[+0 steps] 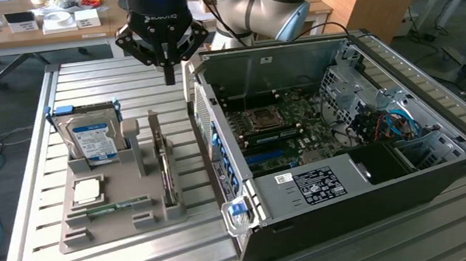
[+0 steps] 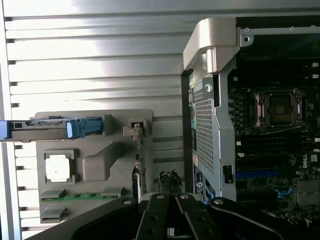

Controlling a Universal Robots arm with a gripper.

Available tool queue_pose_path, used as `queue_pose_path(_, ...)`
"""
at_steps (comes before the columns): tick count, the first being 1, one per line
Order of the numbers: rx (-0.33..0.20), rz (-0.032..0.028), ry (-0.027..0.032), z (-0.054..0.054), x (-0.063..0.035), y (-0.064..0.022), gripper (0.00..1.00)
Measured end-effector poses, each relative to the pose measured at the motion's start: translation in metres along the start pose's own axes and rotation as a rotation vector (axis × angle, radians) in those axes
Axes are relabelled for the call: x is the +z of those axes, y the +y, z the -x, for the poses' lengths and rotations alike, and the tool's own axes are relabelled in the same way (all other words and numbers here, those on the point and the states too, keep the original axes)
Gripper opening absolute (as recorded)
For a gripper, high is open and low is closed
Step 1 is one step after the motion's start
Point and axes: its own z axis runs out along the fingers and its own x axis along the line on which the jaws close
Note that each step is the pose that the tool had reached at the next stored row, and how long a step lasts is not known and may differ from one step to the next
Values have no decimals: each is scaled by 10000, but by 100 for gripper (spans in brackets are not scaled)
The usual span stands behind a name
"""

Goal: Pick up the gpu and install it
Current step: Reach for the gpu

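**Closed claw over an edge-on card, with tight quarters all round**

On the slatted aluminium worktop (image 1: pixel 99 84) sat the open black tower computer case (image 1: pixel 346 215), with its motherboard facing up. Any tilt in the carry would probably catch the card on the case's raised metal rear wall or on the loose cables inside.

Just beside the case lay the grey moulded plastic holder (image 1: pixel 109 188). The blue-labelled silver hard drive (image 1: pixel 94 137) stood in it too, so a descent that drifted towards the exterior view's left could strike the drive or the holder's grey post.

The gpu (image 1: pixel 167 172) stood on edge in the holder's slot nearest the case. It presented only a thin line, and an off-centre pinch might have slipped or levered it sideways.

The black two-fingered claw (image 1: pixel 169 78) hung above the worktop beyond the holder's far end, closed and holding nothing. Coming down on the card like that, it would have knocked it instead of straddling it.

From the wrist camera the gpu (image 2: pixel 141 160) showed as a narrow green board edge, with a pale metal bracket at one end. Its fan face could not be made out.
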Motion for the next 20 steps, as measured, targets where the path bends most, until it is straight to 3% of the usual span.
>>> queue_pose_path(13, 0, -1, 1, -280, 4, -21, 11)
queue_pose_path(20, -2, -1, 2, -342, 3, -47, 11)
